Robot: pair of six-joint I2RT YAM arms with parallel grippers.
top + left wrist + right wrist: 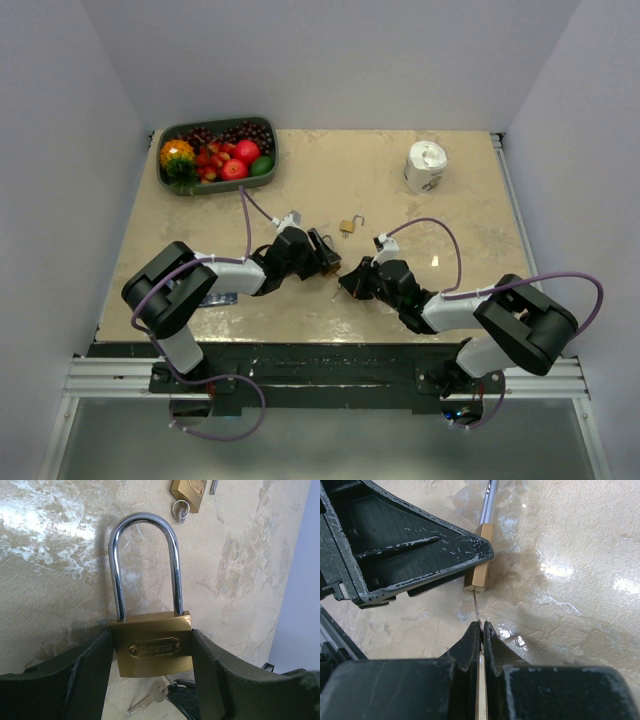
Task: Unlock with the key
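- Your left gripper [151, 639] is clamped on the brass padlock [150, 652] over the middle of the counter [480, 240], toward its near edge. The shackle is seated and points away from the wrist.
- Your right gripper [481, 627] is closed tight on the key [476, 607]. Only the thin blade shows, edge-on, beyond the fingertips.
- The blade's long axis runs straight at the padlock's bottom face. Its tip seems to touch there, but the right wrist view is too tight to say whether it has entered the keyhole.
- Judgement: the right arm should push along that line, then twist, while the left only holds.
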